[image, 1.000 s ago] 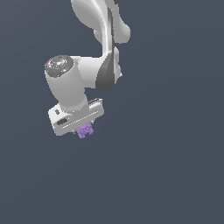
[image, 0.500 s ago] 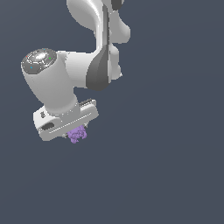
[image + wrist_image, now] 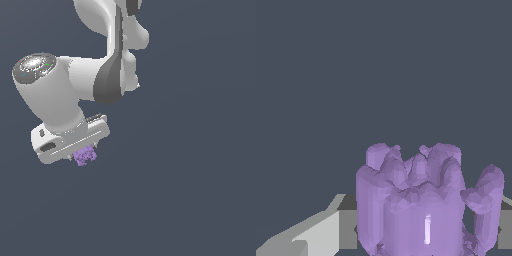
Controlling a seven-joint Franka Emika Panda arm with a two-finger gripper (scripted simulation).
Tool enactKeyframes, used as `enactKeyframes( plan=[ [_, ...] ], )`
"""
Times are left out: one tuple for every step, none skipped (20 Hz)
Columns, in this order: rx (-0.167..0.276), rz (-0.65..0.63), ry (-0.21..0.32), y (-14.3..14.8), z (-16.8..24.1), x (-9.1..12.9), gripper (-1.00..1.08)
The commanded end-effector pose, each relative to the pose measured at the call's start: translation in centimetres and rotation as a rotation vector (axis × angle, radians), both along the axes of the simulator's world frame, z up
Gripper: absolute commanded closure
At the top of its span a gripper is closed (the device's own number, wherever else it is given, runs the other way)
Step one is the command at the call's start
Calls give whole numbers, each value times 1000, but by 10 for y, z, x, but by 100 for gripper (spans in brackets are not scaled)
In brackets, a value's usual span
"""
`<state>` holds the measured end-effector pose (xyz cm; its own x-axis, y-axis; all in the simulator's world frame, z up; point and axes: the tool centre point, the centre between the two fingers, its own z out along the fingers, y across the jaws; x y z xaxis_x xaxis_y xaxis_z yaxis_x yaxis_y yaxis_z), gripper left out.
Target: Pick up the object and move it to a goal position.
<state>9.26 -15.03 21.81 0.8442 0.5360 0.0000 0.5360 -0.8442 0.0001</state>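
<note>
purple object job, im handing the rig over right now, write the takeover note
Gripper: shut on the purple object, which sticks out just below the white hand in the exterior view and shows at the lower right of the wrist view.
Position: arm sits toward the exterior view's left; only plain dark background shows around the object, no surface touching it.
Done: the pick, judging by the grasp.
Left: carry it to the goal and release. No goal marker shows in either view, so confirm the target before moving.
</note>
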Motion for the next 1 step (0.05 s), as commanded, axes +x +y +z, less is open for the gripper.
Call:
enactKeyframes(
  plan=[
    [0, 0, 0, 0, 0, 1, 108]
  ],
)
